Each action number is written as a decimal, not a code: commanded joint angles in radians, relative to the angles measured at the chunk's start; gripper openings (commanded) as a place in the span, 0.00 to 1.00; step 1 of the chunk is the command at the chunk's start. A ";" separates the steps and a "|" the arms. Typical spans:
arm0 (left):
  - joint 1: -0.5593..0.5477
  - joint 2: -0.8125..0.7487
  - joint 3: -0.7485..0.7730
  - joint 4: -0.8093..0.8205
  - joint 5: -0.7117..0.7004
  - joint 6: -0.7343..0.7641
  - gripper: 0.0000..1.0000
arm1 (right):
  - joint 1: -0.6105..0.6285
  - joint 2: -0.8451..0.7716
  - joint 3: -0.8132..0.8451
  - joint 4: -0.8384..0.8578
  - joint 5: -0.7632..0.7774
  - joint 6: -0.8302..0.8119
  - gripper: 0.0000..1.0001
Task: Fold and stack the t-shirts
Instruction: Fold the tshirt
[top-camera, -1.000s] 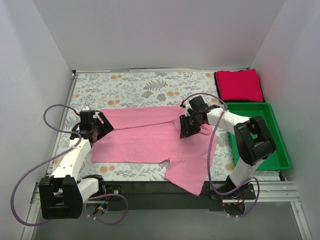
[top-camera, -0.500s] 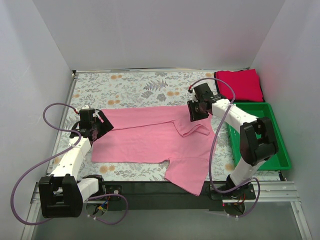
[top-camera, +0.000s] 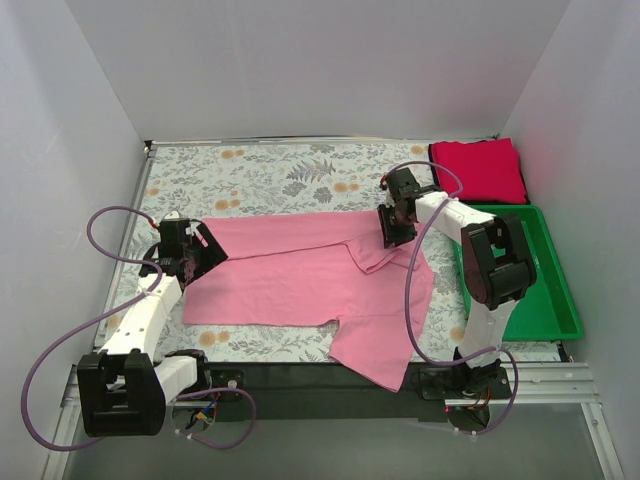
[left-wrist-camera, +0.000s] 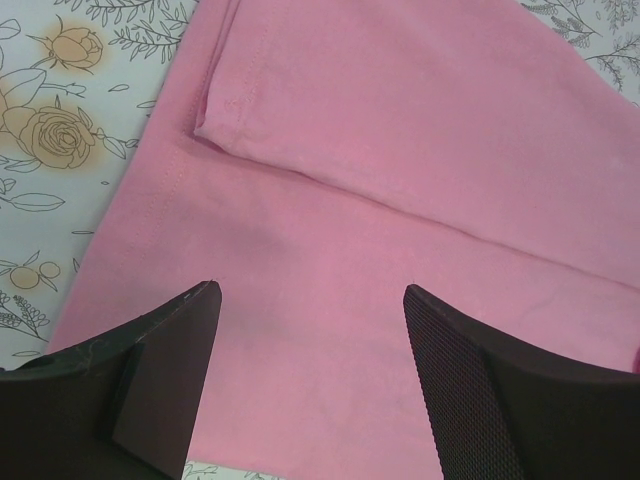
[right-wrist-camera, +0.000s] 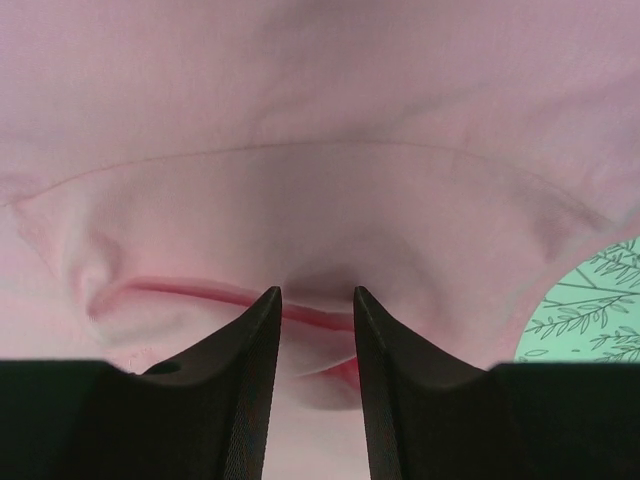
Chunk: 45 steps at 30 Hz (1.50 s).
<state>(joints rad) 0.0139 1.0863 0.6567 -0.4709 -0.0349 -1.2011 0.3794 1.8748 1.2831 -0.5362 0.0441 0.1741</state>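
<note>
The light pink t-shirt (top-camera: 290, 272) lies spread across the floral cloth, its far edge folded toward me and one sleeve hanging over the near table edge. The crimson t-shirt (top-camera: 478, 170) rests folded at the far right corner. My left gripper (top-camera: 205, 248) hovers open over the pink shirt's left edge (left-wrist-camera: 400, 150), jaws wide with nothing between them (left-wrist-camera: 312, 290). My right gripper (top-camera: 393, 230) sits at the shirt's far right part, its narrow jaws (right-wrist-camera: 317, 292) part open over a raised fold of pink fabric (right-wrist-camera: 320, 120), with creases near the tips.
A green plastic bin (top-camera: 556, 300) stands along the right edge, beside my right arm. The floral table cloth (top-camera: 280, 175) shows bare behind the pink shirt and at the left (left-wrist-camera: 50, 130). White walls close in the sides and back.
My right gripper has moved away from me and to the right, from the shirt's middle fold to its far right part. The left arm has stayed put.
</note>
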 joint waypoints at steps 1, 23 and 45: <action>0.000 -0.028 0.026 -0.012 0.020 0.009 0.69 | 0.000 -0.072 -0.034 -0.027 -0.036 0.022 0.35; 0.000 -0.012 0.032 -0.008 0.082 -0.002 0.69 | 0.030 -0.279 -0.326 -0.004 -0.182 0.100 0.35; 0.000 0.007 0.086 -0.049 0.058 0.006 0.69 | 0.297 -0.200 -0.157 0.145 0.042 0.022 0.33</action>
<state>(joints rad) 0.0135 1.0954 0.6975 -0.5011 0.0372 -1.2041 0.6693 1.6562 1.0946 -0.4438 0.0467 0.2054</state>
